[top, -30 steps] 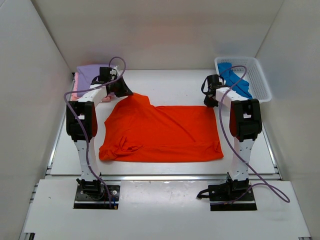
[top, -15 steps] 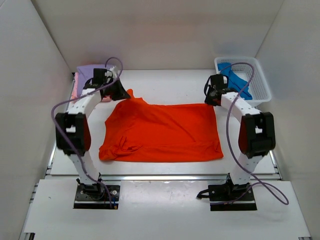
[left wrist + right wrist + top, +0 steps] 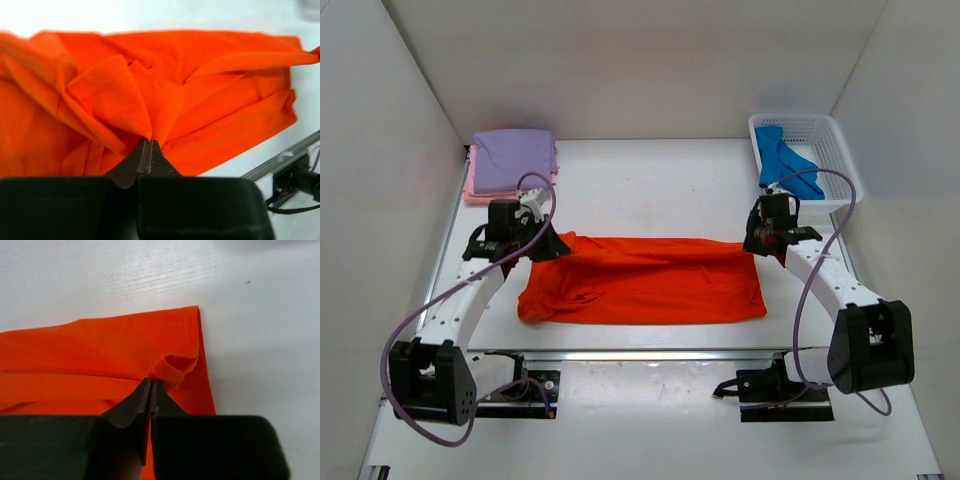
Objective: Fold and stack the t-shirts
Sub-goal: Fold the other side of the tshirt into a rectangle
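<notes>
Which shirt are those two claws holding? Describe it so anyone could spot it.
On the white table, between the two arms, the orange-red t-shirt lies across the middle as a wide band. The left gripper and right gripper each pinch a far corner. Unlike it, the lavender shirt, pink shirt and blue shirt sit untouched at the far corners.

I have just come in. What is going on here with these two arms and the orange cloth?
The two arms are folding the orange t-shirt on the table. The left gripper is shut on bunched cloth at its far left, the right gripper on the hem corner at its far right. A lavender t-shirt lies folded on a pink t-shirt at the far left; a blue t-shirt lies in the white basket.
</notes>
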Controlling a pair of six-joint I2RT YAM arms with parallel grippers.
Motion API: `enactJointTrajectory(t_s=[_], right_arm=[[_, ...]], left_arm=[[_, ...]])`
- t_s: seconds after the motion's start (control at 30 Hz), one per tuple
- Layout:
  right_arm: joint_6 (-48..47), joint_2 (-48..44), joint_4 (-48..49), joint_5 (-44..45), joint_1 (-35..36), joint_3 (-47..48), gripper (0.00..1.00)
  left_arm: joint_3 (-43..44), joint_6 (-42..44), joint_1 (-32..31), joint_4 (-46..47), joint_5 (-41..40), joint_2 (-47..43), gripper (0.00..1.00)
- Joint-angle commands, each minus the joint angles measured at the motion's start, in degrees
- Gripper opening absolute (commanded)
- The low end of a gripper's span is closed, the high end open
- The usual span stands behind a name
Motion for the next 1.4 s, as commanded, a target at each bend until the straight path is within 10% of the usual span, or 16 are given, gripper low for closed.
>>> enactJointTrajectory(t_s=[0.0,0.8,1.0,1.37], right_arm=[[0.33,-4.15,0.66,-1.58,-1.61,-2.66,0.00],[0.59,-7.14,-2.68,-4.05,-4.95,-13.04,0.00],[1.03,-6.44,-1.80,-4.57,-5.56,-13.39,0.00],[0.68,-4.77,-0.67,-5.01,-4.78,-13.65,0.00]], left_arm=[[-5.62,1.13,-0.43,-0.48,-2.20,-5.32,0.00],[-19.70,-4.41,-3.78,-4.08,-4.67,-23.63,0.00],[-19.70,-6.08,-3.51,-5.33,-5.10,-25.90,0.42],[-15.49,-6.53,-3.25,0.91,-9.14,-15.02,0.45]])
